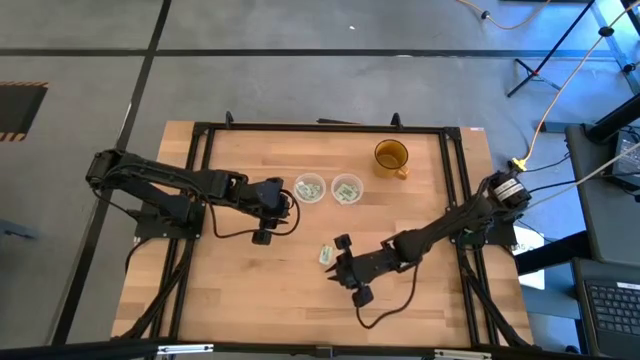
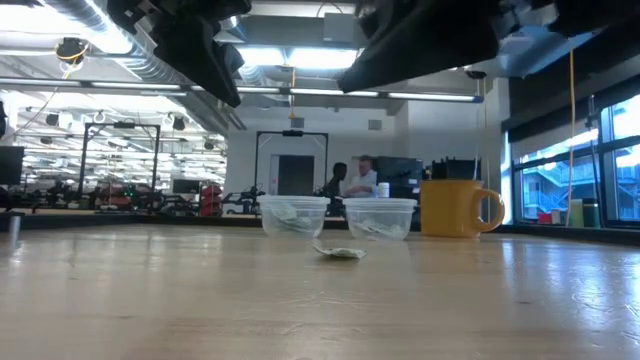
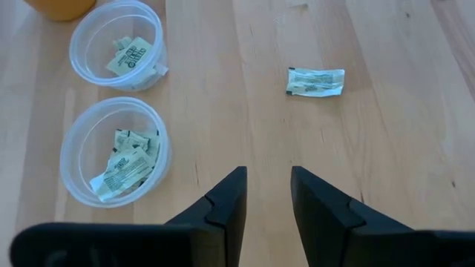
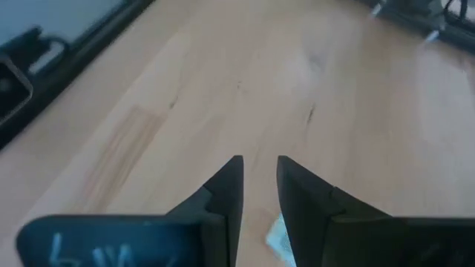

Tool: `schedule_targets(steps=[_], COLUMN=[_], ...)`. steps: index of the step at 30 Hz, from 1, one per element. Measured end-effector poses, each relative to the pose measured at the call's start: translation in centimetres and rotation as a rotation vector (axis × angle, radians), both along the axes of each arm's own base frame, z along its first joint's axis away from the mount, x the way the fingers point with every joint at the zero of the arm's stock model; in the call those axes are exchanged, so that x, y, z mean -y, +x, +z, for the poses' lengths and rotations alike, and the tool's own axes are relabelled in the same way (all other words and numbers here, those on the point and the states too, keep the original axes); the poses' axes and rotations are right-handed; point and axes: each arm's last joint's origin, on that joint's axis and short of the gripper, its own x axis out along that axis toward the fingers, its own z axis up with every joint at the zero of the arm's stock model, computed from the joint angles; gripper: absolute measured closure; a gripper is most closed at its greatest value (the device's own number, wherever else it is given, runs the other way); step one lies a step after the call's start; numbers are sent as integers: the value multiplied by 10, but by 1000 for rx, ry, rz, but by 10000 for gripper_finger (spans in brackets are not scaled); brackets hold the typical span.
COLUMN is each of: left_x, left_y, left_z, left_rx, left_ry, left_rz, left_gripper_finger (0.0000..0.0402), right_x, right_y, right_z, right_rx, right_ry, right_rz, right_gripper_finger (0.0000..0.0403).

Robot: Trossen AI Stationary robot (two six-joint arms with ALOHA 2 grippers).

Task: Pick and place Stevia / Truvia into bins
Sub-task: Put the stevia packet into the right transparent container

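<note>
One pale green and white sachet (image 1: 327, 255) lies flat on the wood near the table's middle, also showing in the low view (image 2: 340, 252) and the left wrist view (image 3: 315, 81). The two clear cups (image 1: 310, 187) (image 1: 346, 189) stand side by side toward the far edge, each holding several sachets (image 3: 128, 159) (image 3: 130, 55). My left gripper (image 1: 290, 201) hovers open just left of the left cup (image 3: 115, 150). My right gripper (image 1: 336, 263) hangs open above the loose sachet, whose edge (image 4: 276, 237) shows below between its fingers. Both grippers are well above the table in the low view.
An amber-yellow cup with a handle (image 1: 391, 157) stands to the right of the clear cups, near the far edge. Black frame rails (image 1: 200, 180) run along the table's sides. Bare wood lies toward the near edge (image 1: 260, 300). People sit far behind the table (image 2: 352, 178).
</note>
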Motion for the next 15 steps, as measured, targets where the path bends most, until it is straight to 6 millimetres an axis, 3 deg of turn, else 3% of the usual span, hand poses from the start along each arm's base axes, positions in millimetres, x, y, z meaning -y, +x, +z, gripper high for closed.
schedule_targets(steps=[9, 15], left_x=[0, 0], left_y=[0, 0], left_z=[0, 0], left_rx=[3, 3], left_ry=[-3, -5], left_rz=[4, 6], left_gripper_finger=[303, 300], right_x=[-7, -5], right_y=[11, 14], right_z=[-41, -60], right_rx=[-46, -65], right_ry=[-87, -192], right_rz=[100, 27], right_gripper_finger=[315, 315])
